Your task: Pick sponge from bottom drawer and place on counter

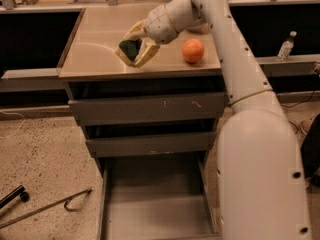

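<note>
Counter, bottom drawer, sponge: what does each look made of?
Counter: smooth tan laminate or a coated top, judging by its glossy reflections. Bottom drawer: matte grey, probably painted metal, with thin straight walls. Sponge: dark green and dull, likely scrub fibre; it is held in the gripper over the counter.

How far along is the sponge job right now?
Done: the sponge is out of the bottom drawer, which stands open. In hand: the end effector grips it low over the counter, left of the orange. Left: set it down, release.
</note>
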Controlling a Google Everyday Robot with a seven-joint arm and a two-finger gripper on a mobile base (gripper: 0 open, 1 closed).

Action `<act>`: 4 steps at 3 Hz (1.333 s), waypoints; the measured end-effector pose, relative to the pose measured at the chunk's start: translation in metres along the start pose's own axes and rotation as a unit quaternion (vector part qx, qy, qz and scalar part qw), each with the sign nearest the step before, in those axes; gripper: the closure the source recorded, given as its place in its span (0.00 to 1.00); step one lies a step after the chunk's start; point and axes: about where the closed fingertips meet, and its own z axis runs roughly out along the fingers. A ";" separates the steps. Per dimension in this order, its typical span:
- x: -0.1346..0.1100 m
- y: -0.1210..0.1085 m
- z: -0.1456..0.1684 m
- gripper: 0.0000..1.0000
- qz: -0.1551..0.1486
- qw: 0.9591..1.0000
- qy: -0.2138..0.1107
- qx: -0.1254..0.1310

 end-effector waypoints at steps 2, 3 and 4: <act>0.063 -0.080 -0.057 1.00 0.000 0.980 0.129 0.152; 0.093 -0.096 -0.064 1.00 0.035 0.969 0.150 0.191; 0.128 -0.083 -0.051 1.00 0.113 0.967 0.143 0.177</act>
